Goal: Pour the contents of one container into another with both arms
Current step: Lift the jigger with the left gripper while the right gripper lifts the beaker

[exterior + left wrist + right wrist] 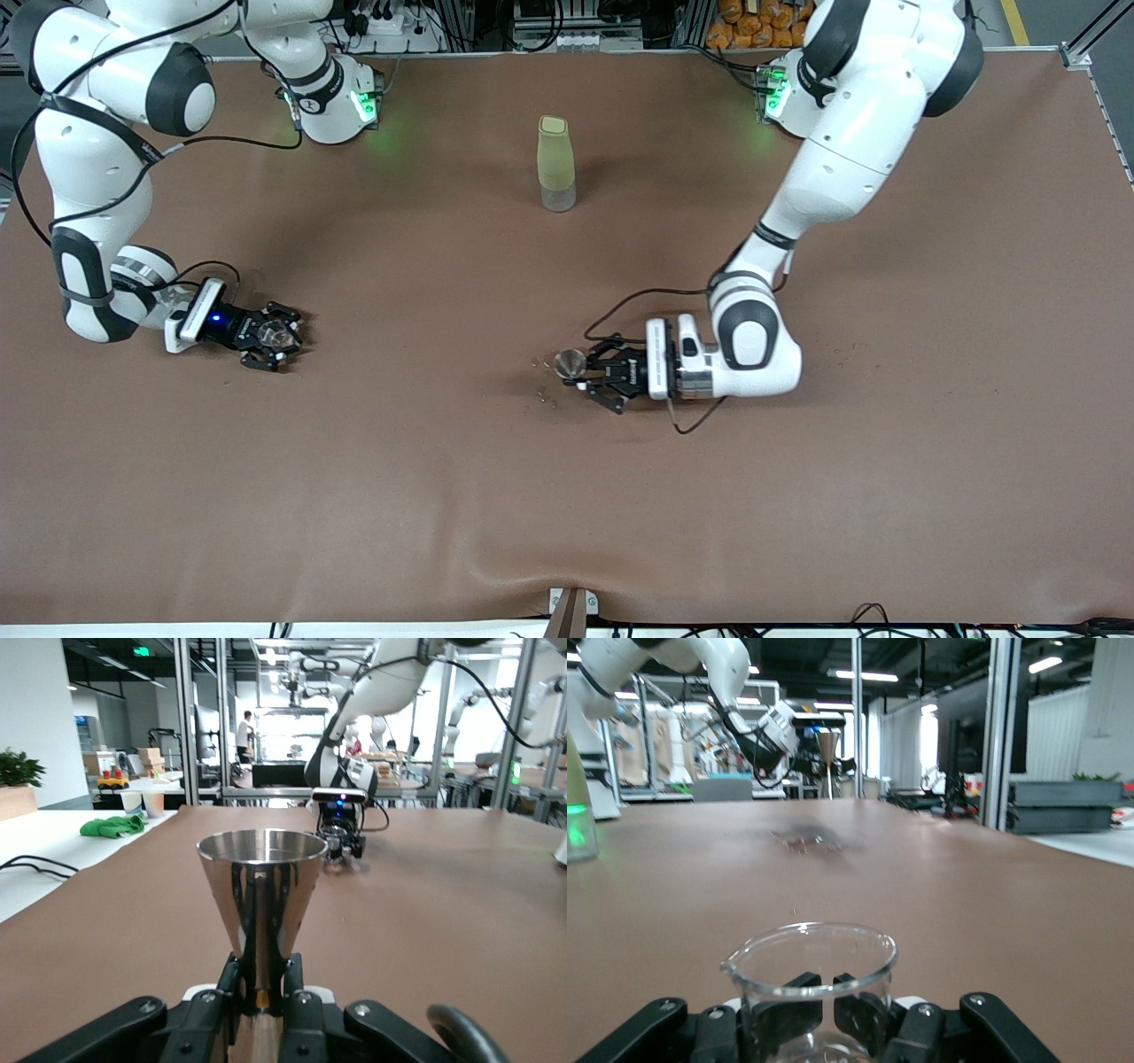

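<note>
while a tall pale green bottle [556, 163] with a clear bottom stands alone on the brown table [567, 496] near the robots' bases, both arms are low over the table and nearer to the front camera than it. some tiny clear drops or bits [542, 390] lie on the brown mat just beside the left gripper. the left gripper [588, 373] is shut tight on the thin bottom of a shiny metal cone cup [570, 361], about the middle of the table. the cup [261, 895] stands upright with its wide round mouth up and its narrow end down between the black fingers [232, 985]. it is smooth like a mirror. the right gripper [282, 335] is at the right arm's end of the table, well apart from the left one. its fingers [790, 1010] are closed around a clear glass beaker [808, 983]. the beaker is round, stands upright with its open mouth up, and has a little pouring lip on the rim. from the front view the beaker [278, 332] shows as a see-through circle inside the black fingers. the mat looks soft and a bit wrinkled at the edge nearest the front camera.
</note>
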